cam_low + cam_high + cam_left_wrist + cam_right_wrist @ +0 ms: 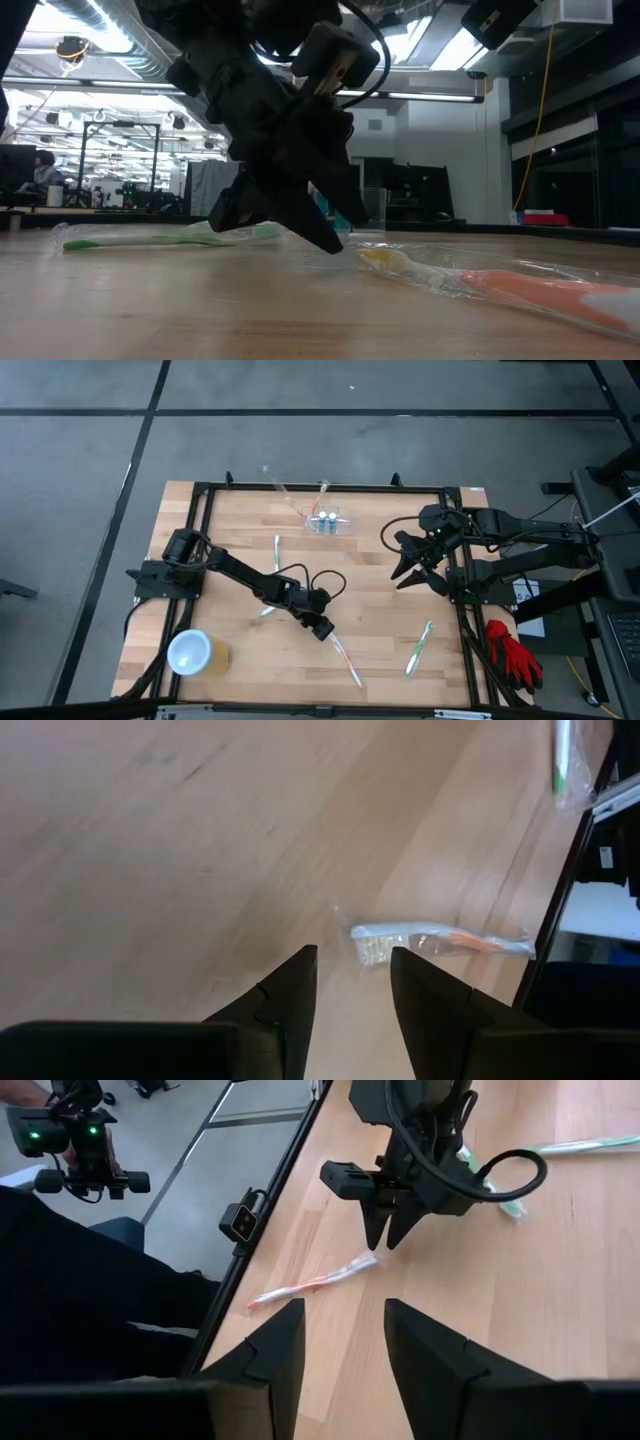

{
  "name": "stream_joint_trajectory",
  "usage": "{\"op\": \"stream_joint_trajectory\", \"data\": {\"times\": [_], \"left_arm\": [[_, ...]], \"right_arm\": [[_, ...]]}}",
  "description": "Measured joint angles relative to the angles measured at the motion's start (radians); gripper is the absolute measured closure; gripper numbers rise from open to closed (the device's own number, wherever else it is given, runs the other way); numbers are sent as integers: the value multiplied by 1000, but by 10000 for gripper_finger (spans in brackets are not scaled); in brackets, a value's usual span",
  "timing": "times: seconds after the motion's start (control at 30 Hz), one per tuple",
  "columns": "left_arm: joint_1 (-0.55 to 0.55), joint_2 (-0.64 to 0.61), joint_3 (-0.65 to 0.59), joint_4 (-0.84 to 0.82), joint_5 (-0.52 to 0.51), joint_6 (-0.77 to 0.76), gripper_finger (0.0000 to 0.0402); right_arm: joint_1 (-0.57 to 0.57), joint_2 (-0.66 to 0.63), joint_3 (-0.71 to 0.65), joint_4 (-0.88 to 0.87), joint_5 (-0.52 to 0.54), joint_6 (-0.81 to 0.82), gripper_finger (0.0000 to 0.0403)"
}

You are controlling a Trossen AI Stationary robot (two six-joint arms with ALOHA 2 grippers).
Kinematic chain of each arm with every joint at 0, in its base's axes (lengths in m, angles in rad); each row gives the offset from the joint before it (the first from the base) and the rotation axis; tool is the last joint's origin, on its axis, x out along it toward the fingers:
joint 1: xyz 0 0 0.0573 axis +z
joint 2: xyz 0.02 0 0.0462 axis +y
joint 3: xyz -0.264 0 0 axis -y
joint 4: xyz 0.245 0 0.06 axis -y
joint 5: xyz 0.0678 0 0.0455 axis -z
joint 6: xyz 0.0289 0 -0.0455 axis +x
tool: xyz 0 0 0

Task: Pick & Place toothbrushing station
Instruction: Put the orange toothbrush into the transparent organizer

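Jaws parted and empty, my left gripper (322,628) hovered low over the orange toothbrush's (345,660) head. Right gripper (415,568) waited released at the desk's (240,540) right. Toothbrushing station (328,521) sat far-centre, seemingly untouched. I'd straddle the handle squarely before clenching.

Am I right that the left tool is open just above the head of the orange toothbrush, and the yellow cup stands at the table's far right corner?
Not quite: the high view shows the yellow cup at the near left corner. The left tool is indeed open just above the orange toothbrush head.
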Motion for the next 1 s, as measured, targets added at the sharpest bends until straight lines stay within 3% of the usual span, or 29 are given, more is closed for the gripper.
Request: {"op": "stream_joint_trajectory", "data": {"times": [0.6, 0.83, 1.0], "left_arm": [[6, 27, 2, 43, 45, -9, 326], [13, 39, 2, 42, 46, -14, 391], [12, 39, 2, 88, 39, -8, 399]], "right_arm": [[0, 0, 0, 8, 5, 0, 263], [0, 0, 0, 8, 11, 1, 263], [0, 0, 0, 8, 11, 0, 263]]}}
